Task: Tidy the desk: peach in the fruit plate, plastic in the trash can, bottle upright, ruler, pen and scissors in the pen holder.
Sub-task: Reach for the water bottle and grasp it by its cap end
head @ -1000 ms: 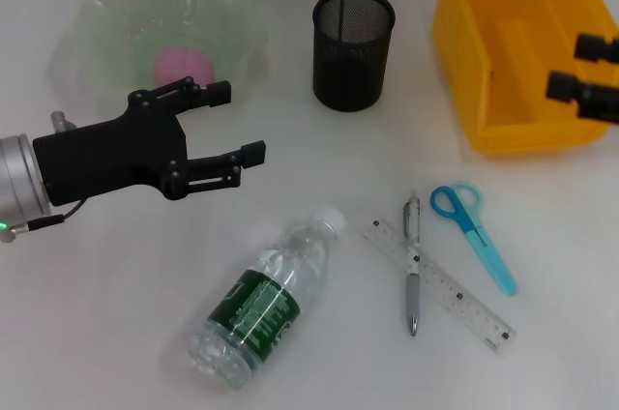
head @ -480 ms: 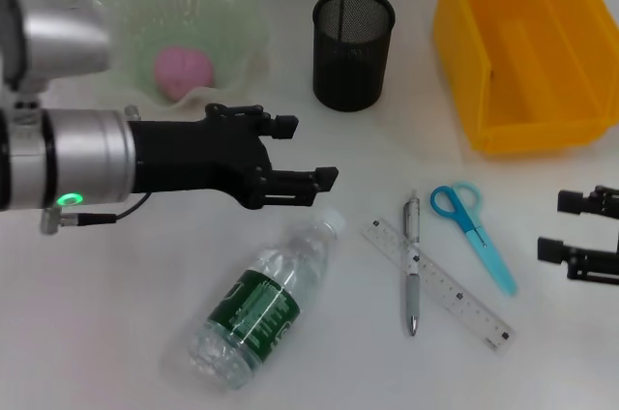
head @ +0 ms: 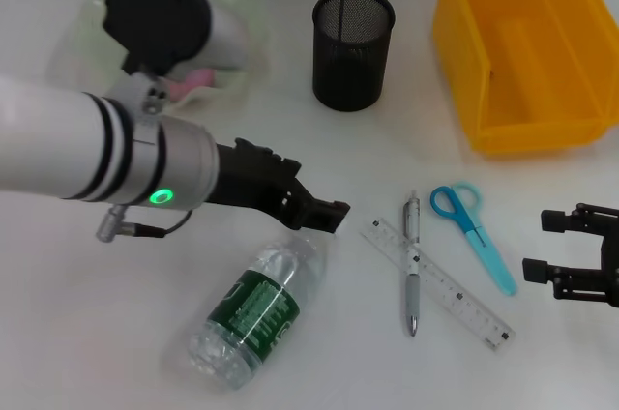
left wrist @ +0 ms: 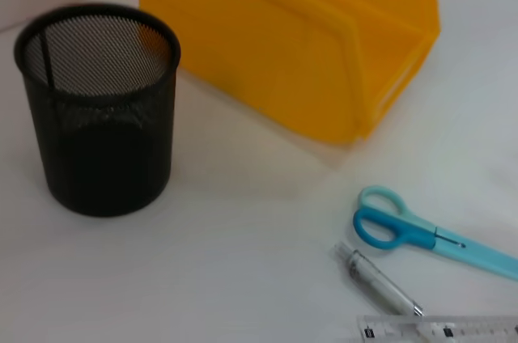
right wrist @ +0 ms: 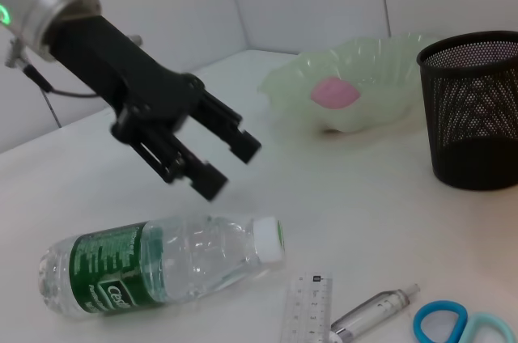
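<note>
A clear bottle (head: 261, 308) with a green label lies on its side, its white cap (right wrist: 269, 240) toward the pen holder. My left gripper (head: 319, 199) is open and hovers just above the cap end; it also shows in the right wrist view (right wrist: 231, 168). The silver pen (head: 413, 265) lies across the clear ruler (head: 440, 284), with the blue scissors (head: 474, 231) beside them. The pink peach (right wrist: 336, 92) sits in the green fruit plate (right wrist: 380, 56). The black mesh pen holder (head: 353, 35) stands at the back. My right gripper (head: 542, 246) is open and empty, right of the scissors. The bottle and the yellow bin are plastic.
The yellow bin (head: 522, 43) stands at the back right, close to the pen holder; its inside looks bare. My left arm (head: 97, 154) covers much of the fruit plate (head: 247, 4) in the head view. The left wrist view shows the pen holder (left wrist: 97, 108), bin (left wrist: 291, 44) and scissors (left wrist: 413, 230).
My left gripper moved from beside the fruit plate rightward and down to the bottle's cap. My right gripper came from above the yellow bin down to the table right of the scissors.
</note>
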`<state>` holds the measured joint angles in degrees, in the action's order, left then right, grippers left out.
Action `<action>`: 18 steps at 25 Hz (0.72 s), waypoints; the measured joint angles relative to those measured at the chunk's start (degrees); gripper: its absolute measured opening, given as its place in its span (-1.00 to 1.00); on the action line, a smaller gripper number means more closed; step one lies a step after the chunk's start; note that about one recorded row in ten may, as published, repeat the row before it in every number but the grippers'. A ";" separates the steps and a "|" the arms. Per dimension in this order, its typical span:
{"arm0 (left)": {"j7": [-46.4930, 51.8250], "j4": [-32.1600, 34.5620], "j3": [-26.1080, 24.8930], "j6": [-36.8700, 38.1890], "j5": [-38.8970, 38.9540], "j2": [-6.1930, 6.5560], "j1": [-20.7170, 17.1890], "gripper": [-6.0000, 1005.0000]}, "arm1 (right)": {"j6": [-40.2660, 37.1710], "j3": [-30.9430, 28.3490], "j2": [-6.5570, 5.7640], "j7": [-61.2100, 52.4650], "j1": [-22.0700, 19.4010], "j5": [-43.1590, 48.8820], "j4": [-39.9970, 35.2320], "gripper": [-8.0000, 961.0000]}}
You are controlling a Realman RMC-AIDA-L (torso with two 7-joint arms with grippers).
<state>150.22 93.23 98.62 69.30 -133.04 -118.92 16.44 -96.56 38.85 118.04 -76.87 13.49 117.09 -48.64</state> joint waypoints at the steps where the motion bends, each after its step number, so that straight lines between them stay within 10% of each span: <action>1: 0.00 0.00 0.00 0.00 0.00 0.00 0.00 0.52 | 0.01 -0.01 0.02 0.04 0.08 0.02 0.01 0.63; 18: 6.47 -13.56 8.51 -6.12 -4.99 -0.26 9.38 0.41 | 0.97 0.28 0.26 -0.81 1.69 1.00 0.87 0.62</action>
<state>156.68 79.67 107.13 63.17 -138.03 -119.18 25.82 -95.60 39.14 118.30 -77.68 15.18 118.08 -47.78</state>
